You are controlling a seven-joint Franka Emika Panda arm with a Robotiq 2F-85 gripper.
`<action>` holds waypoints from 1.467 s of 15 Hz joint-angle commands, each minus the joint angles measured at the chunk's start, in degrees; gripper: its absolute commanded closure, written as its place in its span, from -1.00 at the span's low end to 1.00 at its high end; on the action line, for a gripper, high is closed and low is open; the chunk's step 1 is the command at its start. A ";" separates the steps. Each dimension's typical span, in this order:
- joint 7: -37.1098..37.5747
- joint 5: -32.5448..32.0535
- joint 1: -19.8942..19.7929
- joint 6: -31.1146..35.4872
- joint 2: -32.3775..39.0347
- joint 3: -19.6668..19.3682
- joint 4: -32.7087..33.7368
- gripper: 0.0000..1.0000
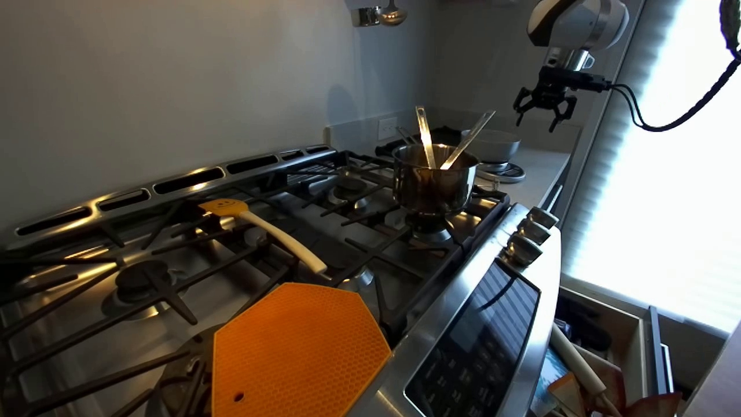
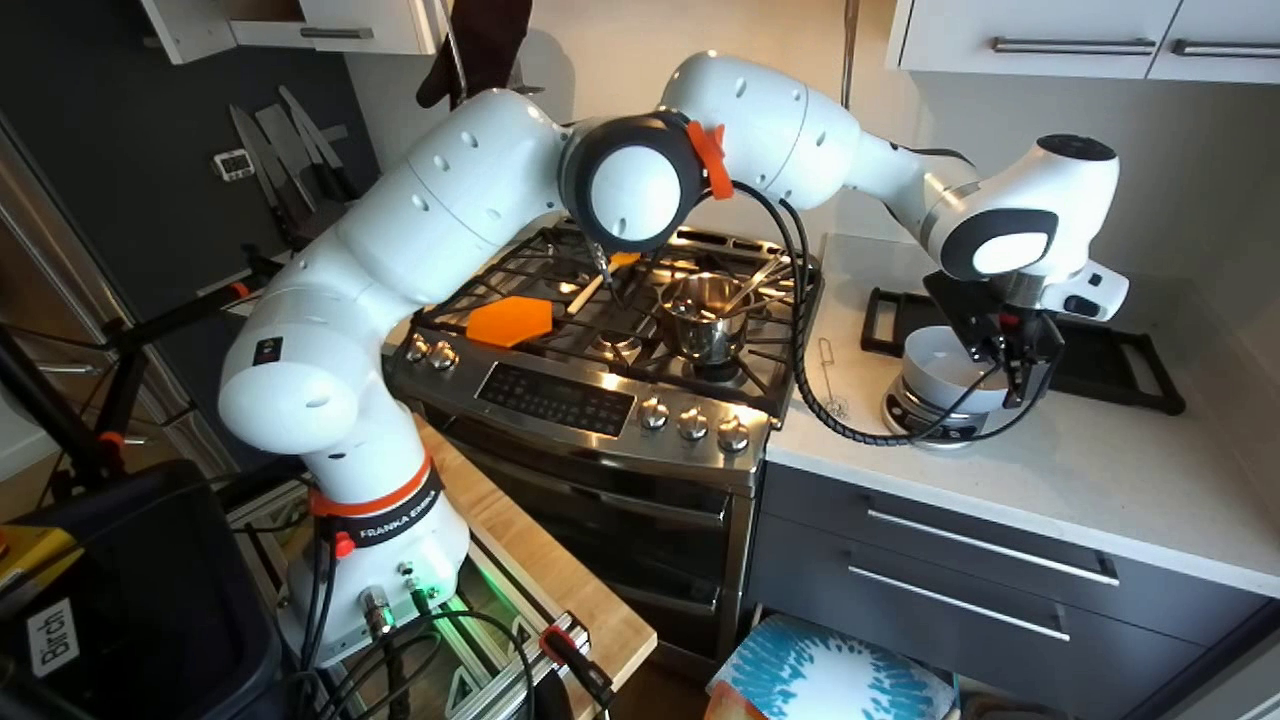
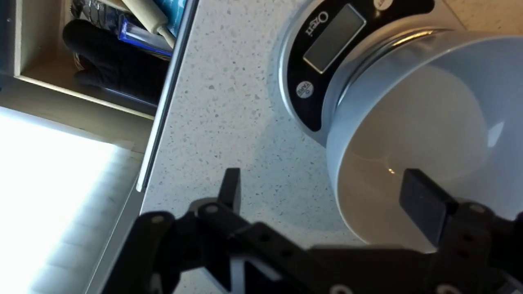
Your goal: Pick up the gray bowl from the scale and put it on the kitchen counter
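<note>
Speckled bench [image 3: 216,106] lies below your spread, empty tool [image 3: 327,194], near which the gray bowl [image 3: 425,126] sits on the scale [image 3: 333,38]; lifting and placing both seem left for you.

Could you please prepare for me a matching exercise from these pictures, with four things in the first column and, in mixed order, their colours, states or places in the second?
Things:
1. gray bowl
2. pot
3. mat
4. gripper

Colours, states or places:
A. orange
B. open
C. two handles stick out of it
D. on the scale

Right pairs: 1-D, 2-C, 3-A, 4-B
</note>
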 commanded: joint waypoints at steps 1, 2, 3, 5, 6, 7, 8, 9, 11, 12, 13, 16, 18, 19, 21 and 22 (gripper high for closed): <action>2.01 0.80 -1.32 -3.51 6.81 0.82 9.51 -1.00; 2.00 0.88 -1.38 -3.34 8.23 1.03 11.19 -1.00; 2.62 -0.55 -2.06 -3.01 8.68 2.55 11.62 -1.00; 3.02 -0.68 -2.21 -3.20 10.49 3.31 13.77 -0.58; 3.03 -0.70 -2.33 -3.08 11.21 3.71 14.65 -0.49; 2.70 -0.65 -2.47 -2.84 11.96 4.24 15.66 -0.44; 2.64 -0.67 -2.59 -2.88 12.69 4.61 16.60 -0.30; 2.66 -0.76 -2.68 -2.88 13.43 4.91 17.62 -0.14; 2.95 -1.08 -2.77 -3.54 14.43 5.20 19.24 0.20; 3.07 -1.10 -2.88 -3.97 14.80 5.37 20.06 0.37; 3.29 -1.09 -3.08 -4.84 14.96 5.49 20.68 0.50; 3.75 -0.90 -3.99 -7.83 15.58 5.92 22.75 0.95; 3.67 0.59 -4.11 -9.87 14.89 5.26 22.51 1.00; 3.92 0.95 -4.50 -11.08 14.49 5.54 22.72 1.00; 3.56 1.96 -5.24 -12.53 13.49 6.29 23.52 0.97; 3.65 2.49 -5.64 -13.03 13.00 6.65 24.24 0.97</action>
